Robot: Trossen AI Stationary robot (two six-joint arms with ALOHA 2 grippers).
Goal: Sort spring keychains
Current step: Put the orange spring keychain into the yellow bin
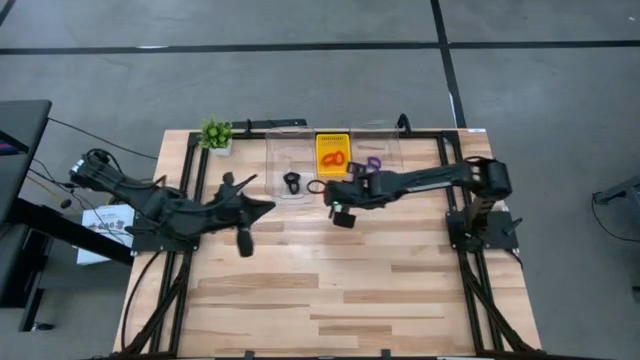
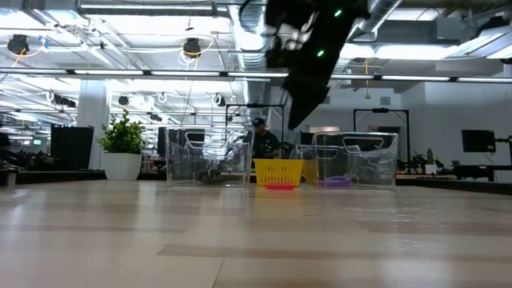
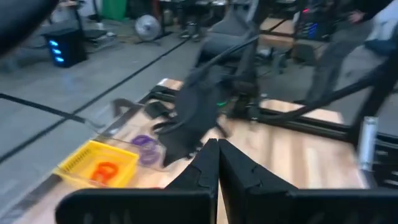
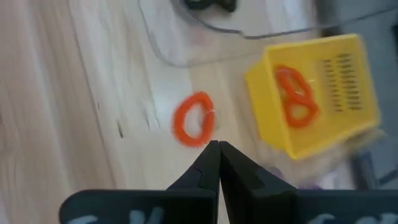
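One red-orange keychain (image 4: 193, 119) lies just beyond the closed, empty right claw (image 4: 218, 148)

right arm: reaches in from the table's right edge toward the yellow tray (image 1: 333, 152)
right gripper (image 4: 218, 147): fingers pressed together, nothing held, just in front of tray
left arm: low, left of tray
left gripper (image 3: 217, 144): fingers together, empty

Red-orange spring keychain (image 4: 193, 119) lies flat beside the yellow tray (image 4: 348, 87).
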